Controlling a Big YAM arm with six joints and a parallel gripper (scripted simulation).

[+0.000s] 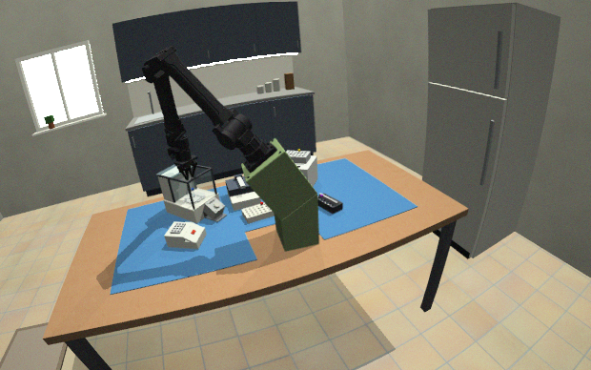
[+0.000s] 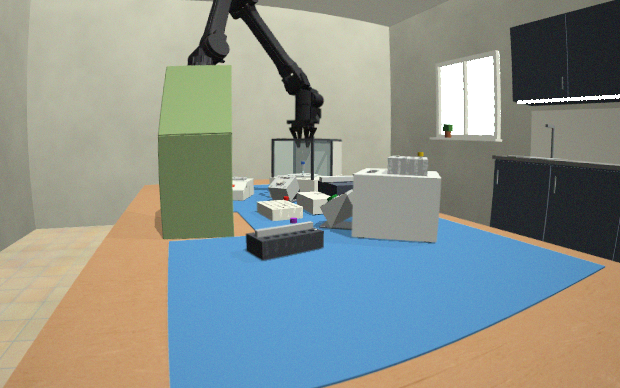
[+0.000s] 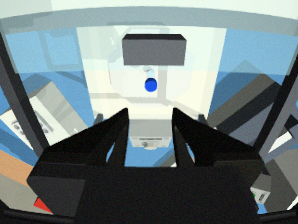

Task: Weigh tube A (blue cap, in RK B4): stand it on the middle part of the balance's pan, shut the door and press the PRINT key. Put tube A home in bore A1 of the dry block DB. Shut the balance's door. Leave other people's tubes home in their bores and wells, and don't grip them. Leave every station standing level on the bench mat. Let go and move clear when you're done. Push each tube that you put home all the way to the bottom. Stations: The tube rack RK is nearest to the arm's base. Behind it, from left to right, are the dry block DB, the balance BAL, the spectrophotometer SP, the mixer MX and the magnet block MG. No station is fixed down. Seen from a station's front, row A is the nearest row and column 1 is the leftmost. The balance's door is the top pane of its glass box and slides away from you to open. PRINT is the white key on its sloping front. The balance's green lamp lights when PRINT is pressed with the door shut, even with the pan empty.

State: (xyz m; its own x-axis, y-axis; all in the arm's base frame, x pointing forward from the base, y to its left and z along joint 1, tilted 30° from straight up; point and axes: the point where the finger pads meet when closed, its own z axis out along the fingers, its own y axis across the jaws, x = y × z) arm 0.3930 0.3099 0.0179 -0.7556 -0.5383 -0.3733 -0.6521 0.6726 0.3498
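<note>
- One black two-fingered tool (image 1: pixel 189 175) (image 2: pixel 303 141) (image 3: pixel 150 114) is let go, its two fingers apart with nothing between.
- One blue-capped clear tube (image 1: pixel 193 190) (image 2: pixel 302 163) (image 3: pixel 150 85) stands inside one dark-framed glass box (image 1: pixel 191 195) (image 2: pixel 273 157) (image 3: pixel 19 92), at 12 o'clock from the tool in the wrist view.
- One white box with a red patch (image 1: pixel 185 235) (image 2: pixel 243 189) sits at 6 o'clock from the glass box, seen from the top.

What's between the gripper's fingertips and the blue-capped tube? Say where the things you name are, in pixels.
Nothing opaque shows between the gripper (image 1: pixel 189 175) (image 2: pixel 303 136) (image 3: pixel 150 112) and the blue-capped tube (image 2: pixel 302 164) (image 3: pixel 151 84): the wrist view shows the cap uncovered. Whether clear glass crosses the gap, I cannot tell.
</note>
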